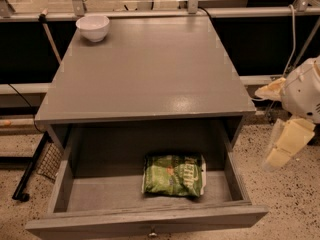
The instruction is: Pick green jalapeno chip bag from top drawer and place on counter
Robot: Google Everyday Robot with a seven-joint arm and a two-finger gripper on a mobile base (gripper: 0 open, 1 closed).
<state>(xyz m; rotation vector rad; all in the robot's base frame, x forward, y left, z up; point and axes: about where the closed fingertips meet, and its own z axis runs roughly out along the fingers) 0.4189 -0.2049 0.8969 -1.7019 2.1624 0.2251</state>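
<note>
Green jalapeno chip bag (pixel 174 175) lies flat, right of centre, in the open top drawer (pixel 150 219) — gripper (pixel 286 145), beyond the counter (pixel 150 69)'s right edge, fully open, should descend squarely over it, clearing the counter's front edge.

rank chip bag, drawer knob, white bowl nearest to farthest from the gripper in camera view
From the gripper at the right edge:
1. chip bag, inside the drawer
2. drawer knob, front panel
3. white bowl, counter far left
</note>
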